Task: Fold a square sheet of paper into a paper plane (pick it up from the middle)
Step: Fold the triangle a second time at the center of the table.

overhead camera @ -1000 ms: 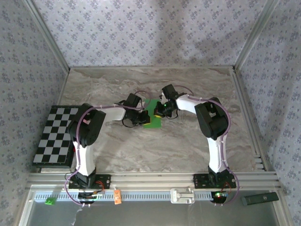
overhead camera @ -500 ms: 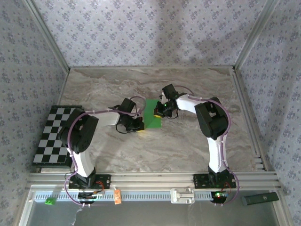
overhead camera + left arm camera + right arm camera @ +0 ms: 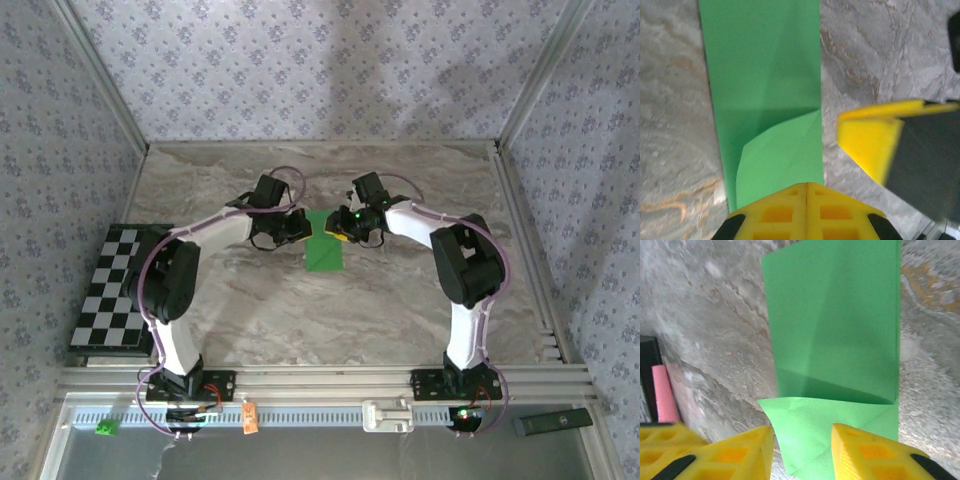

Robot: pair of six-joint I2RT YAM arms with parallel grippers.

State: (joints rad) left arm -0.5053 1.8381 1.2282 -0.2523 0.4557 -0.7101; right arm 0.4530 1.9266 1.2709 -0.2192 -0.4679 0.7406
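Green paper (image 3: 323, 254) on marble table (image 3: 300, 315)

A robot test cell in a lab: a marble-look table (image 3: 400, 310) boxed by floral-papered panels (image 3: 300, 60) on aluminium posts (image 3: 100, 75), a left arm (image 3: 175, 290) and right arm (image 3: 465, 270) bolted to the near rail (image 3: 330, 380), and a checkerboard (image 3: 110, 290) at left.

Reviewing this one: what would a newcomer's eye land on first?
The green sheet of paper in the middle of the table, partly folded, a corner flap turned over. Both grippers hover by its middle: left gripper shut, right gripper with fingers apart at the flap. A checkered board lies far left.
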